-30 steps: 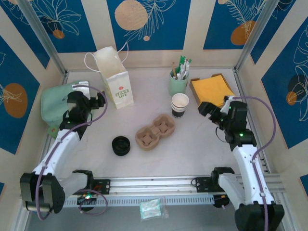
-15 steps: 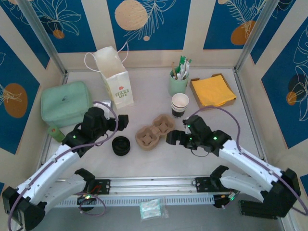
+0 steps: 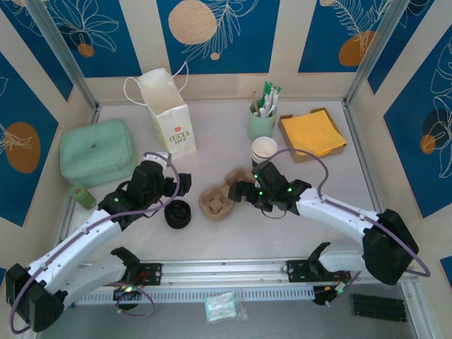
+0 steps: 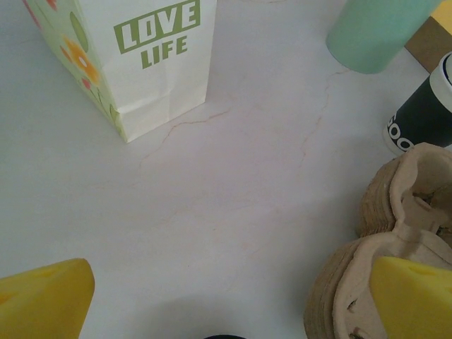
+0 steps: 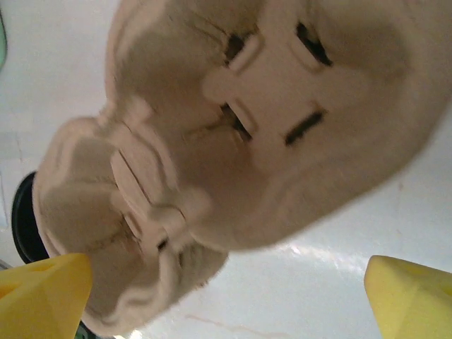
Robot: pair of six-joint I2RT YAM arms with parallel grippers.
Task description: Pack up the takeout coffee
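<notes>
Approach step: right gripper wide open, empty, over the pulp cup carrier at centre, left gripper likewise; next, probably grasping the cup carrier.

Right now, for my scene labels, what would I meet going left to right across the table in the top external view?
From the left: mint-green case → paper bag → cup carrier → takeout coffee → yellow napkins.
</notes>
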